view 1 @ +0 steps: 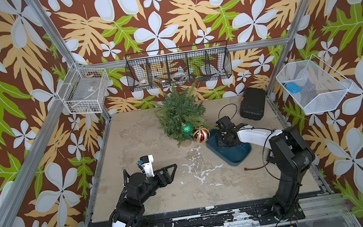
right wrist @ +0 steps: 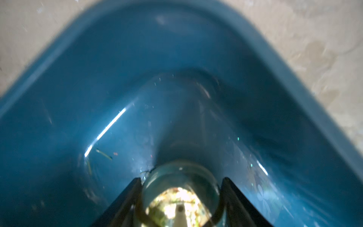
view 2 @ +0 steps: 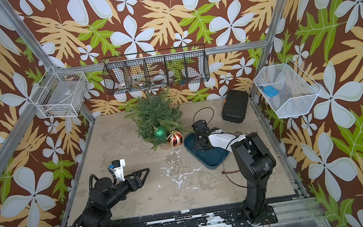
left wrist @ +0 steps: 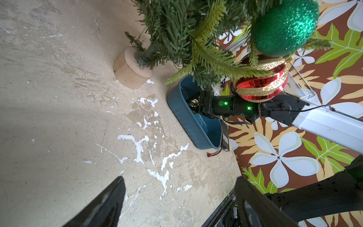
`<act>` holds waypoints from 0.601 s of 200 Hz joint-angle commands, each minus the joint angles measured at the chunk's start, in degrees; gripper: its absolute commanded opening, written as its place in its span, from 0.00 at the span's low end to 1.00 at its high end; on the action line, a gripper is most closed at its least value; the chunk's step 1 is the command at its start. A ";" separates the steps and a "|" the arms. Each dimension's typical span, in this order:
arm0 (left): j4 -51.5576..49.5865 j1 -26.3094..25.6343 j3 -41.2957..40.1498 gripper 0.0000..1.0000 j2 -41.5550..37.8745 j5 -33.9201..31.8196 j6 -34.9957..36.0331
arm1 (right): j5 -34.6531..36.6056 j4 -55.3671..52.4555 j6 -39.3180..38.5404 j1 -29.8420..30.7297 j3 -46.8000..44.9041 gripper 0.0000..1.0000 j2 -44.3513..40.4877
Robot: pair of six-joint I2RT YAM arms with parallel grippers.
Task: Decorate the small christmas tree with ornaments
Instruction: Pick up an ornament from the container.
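Goes for gold ball (right wrist: pixel 179 198) in tray (right wrist: pixel 78 78), right tool (right wrist: pixel 181 179) astride it, pinch unclear, left tool (left wrist: pixel 179 177) spread; green ball (view 1: pixel 187 128) and striped ball (view 1: pixel 201 134) on tree (view 1: pixel 179 112); next needs firm squeeze, lift to tree

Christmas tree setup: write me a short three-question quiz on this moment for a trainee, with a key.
1. True or false: the green glitter ball lies in the blue tray.
2. What sits between the right end effector's fingers? A) gold ball B) green glitter ball C) nothing
3. Fill in: the left end effector is ____, holding nothing.
Key: 1 false, it hangs on the small christmas tree. 2 A. 3 open.
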 commanded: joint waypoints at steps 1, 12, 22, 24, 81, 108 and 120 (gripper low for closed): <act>1.94 0.01 0.25 0.89 0.24 0.47 -0.43 | 0.24 0.03 -0.33 -0.05 -0.21 0.61 -0.39; 1.97 0.01 0.29 0.89 0.24 0.48 -0.47 | 0.19 0.03 -0.38 -0.01 -0.26 0.59 -0.68; 1.96 0.01 0.39 0.89 0.24 0.56 -0.43 | -0.19 0.24 -0.41 -0.06 -0.34 0.58 -1.24; 1.90 0.01 0.37 0.89 0.24 0.56 -0.43 | -0.22 0.21 -0.46 0.01 -0.41 0.58 -1.43; 1.78 0.00 1.53 0.88 0.31 0.48 -0.25 | -3.49 -1.72 -0.28 -0.44 -0.50 0.56 -12.89; 1.95 0.00 3.37 0.89 0.93 0.78 0.10 | -9.15 -1.36 0.04 -2.02 -1.56 0.56 -21.52; 2.19 0.01 4.57 0.88 1.24 0.78 0.18 | -10.05 -2.17 -0.07 -2.15 -1.09 0.56 -24.88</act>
